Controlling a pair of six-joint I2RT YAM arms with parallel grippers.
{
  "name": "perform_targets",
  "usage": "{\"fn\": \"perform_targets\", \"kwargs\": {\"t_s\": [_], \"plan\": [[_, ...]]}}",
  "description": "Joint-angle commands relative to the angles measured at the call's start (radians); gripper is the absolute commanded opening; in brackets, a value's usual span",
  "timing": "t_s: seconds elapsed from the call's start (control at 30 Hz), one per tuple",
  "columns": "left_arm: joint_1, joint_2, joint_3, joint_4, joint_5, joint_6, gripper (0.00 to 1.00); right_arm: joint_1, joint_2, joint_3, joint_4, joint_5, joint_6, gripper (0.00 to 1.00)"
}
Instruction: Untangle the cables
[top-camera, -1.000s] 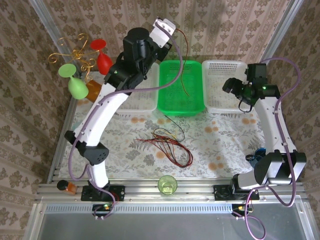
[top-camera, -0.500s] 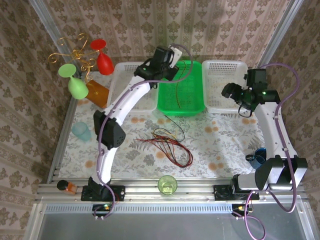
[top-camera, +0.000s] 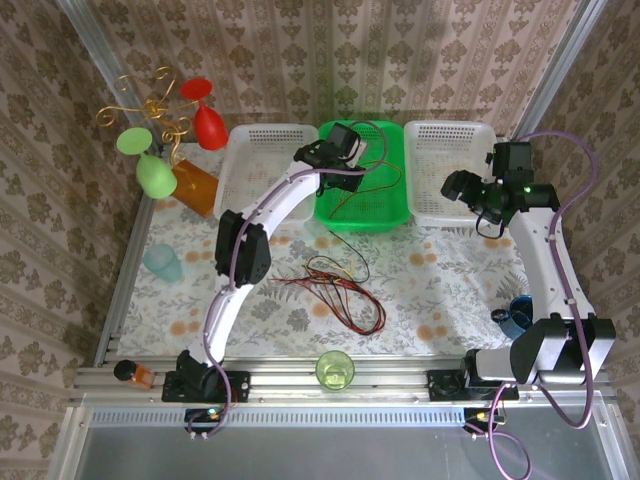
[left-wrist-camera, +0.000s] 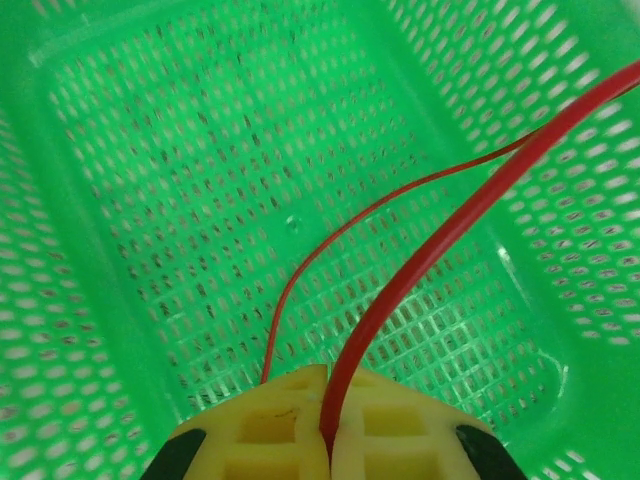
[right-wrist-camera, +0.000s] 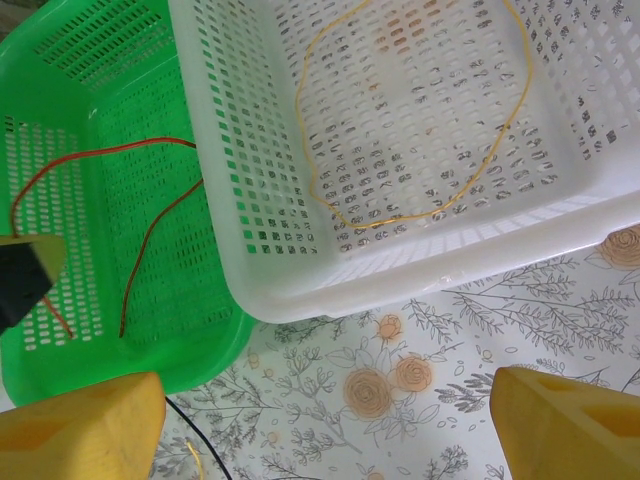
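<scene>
Okay, left gripper clamped on red cable; I'd release low inside the green basket, twelve o'clock.

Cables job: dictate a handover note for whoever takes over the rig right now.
Left gripper: shut on a red cable, held over the green basket, with the cable trailing down into it.
Right gripper: open and holding nothing, above the front edge of the right white basket.
Done: one yellow cable lies in the right white basket.
Left to do: release the red cable into the green basket, then separate the tangle of red and black cables lying on the table in front of the baskets.
</scene>
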Motion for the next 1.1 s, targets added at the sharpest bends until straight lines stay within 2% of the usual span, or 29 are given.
{"fn": "perform_targets", "kwargs": {"t_s": [0.0, 0.3, 0.47, 0.57, 0.8, 1.07], "plan": [[0.018, 0.054, 0.053, -0.096, 0.055, -0.094, 0.00, 0.000, -0.029, -0.017, -0.002, -0.028, 0.010, 0.86], [0.065, 0.100, 0.059, -0.091, 0.145, -0.189, 0.02, 0.001, -0.031, -0.011, -0.002, -0.032, 0.011, 0.86], [0.053, 0.085, 0.061, -0.054, 0.151, -0.173, 0.41, 0.003, -0.030, -0.004, -0.005, -0.032, 0.010, 0.86], [0.044, 0.058, 0.063, -0.035, 0.140, -0.161, 0.52, 0.003, -0.031, -0.004, -0.005, -0.030, 0.010, 0.86], [0.042, -0.020, 0.076, -0.039, 0.082, -0.139, 0.70, 0.004, -0.032, -0.004, -0.010, -0.032, 0.009, 0.86], [0.025, -0.130, 0.068, -0.052, 0.066, -0.096, 0.73, 0.024, -0.035, -0.031, -0.015, -0.039, 0.014, 0.87]]}}
